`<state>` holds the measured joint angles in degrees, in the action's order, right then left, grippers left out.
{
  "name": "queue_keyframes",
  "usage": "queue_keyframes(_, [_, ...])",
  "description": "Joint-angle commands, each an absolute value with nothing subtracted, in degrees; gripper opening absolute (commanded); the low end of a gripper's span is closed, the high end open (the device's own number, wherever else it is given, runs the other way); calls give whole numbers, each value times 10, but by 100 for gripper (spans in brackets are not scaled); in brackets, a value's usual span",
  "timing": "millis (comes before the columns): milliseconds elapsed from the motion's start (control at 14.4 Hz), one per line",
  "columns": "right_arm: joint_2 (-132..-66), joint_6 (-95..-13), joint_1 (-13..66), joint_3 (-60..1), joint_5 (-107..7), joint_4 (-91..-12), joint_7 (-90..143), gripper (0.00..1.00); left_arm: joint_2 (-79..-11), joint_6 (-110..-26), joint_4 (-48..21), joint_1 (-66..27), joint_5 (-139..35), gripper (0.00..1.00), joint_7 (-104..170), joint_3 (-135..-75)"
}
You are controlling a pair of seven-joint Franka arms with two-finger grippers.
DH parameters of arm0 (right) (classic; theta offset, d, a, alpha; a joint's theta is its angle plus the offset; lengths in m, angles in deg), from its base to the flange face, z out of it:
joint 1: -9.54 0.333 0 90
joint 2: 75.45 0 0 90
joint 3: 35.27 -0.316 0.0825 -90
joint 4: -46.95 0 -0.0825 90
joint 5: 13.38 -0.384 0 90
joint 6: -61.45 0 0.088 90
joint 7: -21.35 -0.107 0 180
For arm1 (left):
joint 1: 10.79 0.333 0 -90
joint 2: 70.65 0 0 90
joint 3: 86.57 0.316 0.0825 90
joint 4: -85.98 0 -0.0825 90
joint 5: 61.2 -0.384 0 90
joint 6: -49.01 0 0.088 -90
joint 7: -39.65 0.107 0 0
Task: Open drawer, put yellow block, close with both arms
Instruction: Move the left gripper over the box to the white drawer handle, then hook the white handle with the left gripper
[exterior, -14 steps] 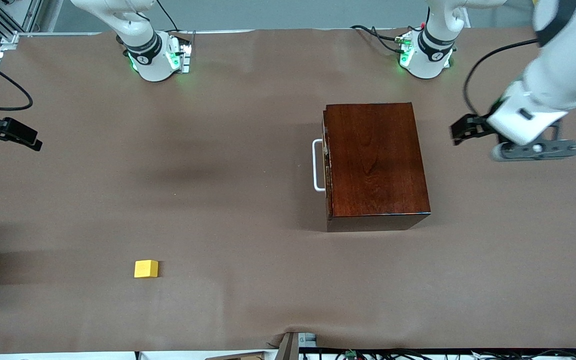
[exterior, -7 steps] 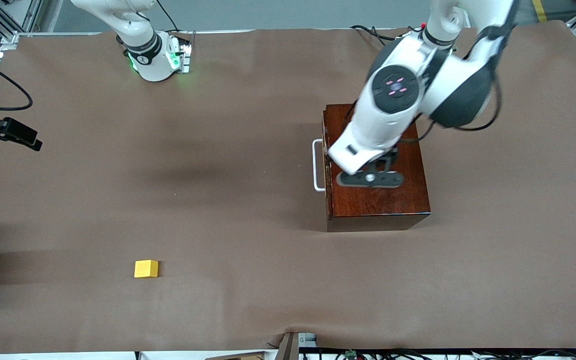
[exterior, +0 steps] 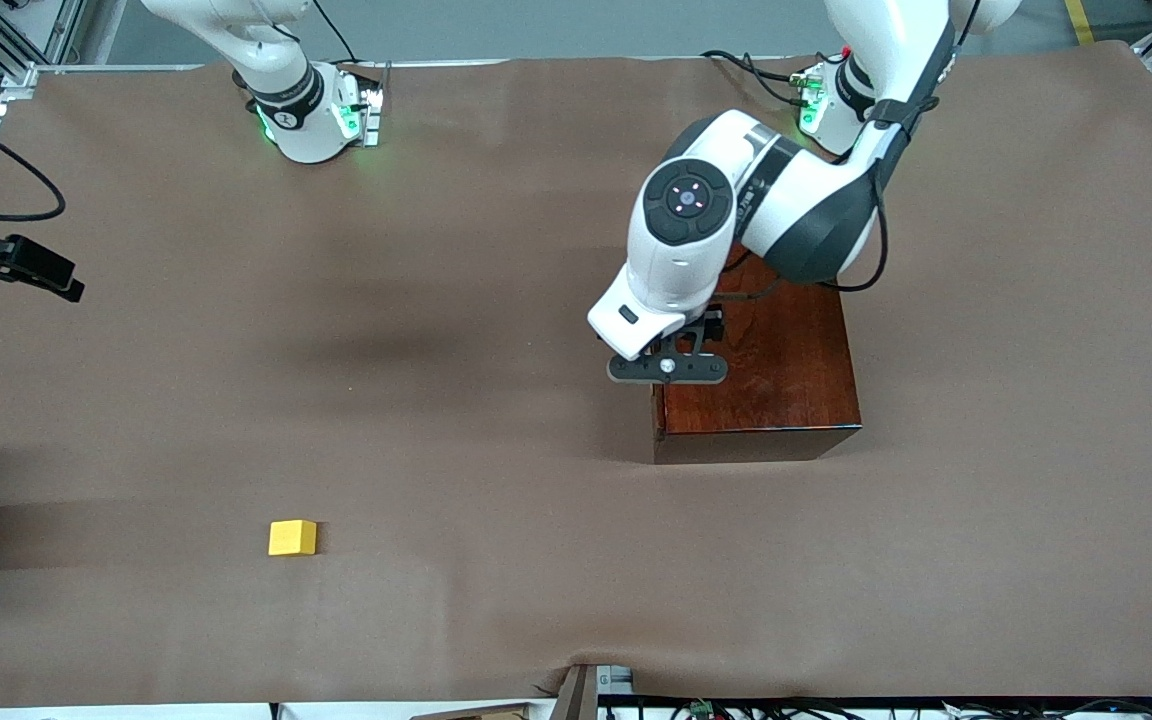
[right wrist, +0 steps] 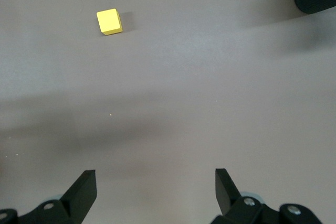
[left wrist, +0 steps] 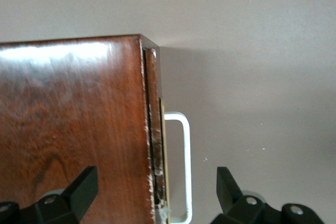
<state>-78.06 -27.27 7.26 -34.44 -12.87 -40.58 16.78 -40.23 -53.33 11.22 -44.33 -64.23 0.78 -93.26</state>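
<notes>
Brown paper covers the counter [exterior: 496,420]. The drawer [left wrist: 157,145] sits shut in its wooden box [exterior: 766,380]; from the front the left arm's wrist hides its white handle [left wrist: 181,166]. The left tool [left wrist: 152,190] hangs released over that handle, fingers [left wrist: 81,184] spread either side. The yellow block [exterior: 292,537] lies well apart, nearer the front camera, toward the right arm's end. The right tool [right wrist: 152,190] waits released above bare counter, cut off in the front view
</notes>
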Motion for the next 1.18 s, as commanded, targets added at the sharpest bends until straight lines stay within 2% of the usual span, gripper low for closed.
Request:
queue_keyframes(0, [-770,-271,68,-348,-124,-410,170,100,-395,-528,127,-469,-670,100,-29,-927])
queue_keyframes(278, [-770,-271,68,-348,-124,-410,170,100,-388,-522,125,-494,-671,100,-86,-927])
queue_keyframes(766, [-770,-271,68,-348,-123,-410,170,100,-331,-557,128,-540,-702,100,-142,-926])
queue_keyframes(1114, [-771,-271,68,-348,-123,-410,170,100,-316,-573,128,-549,-710,100,-150,-916])
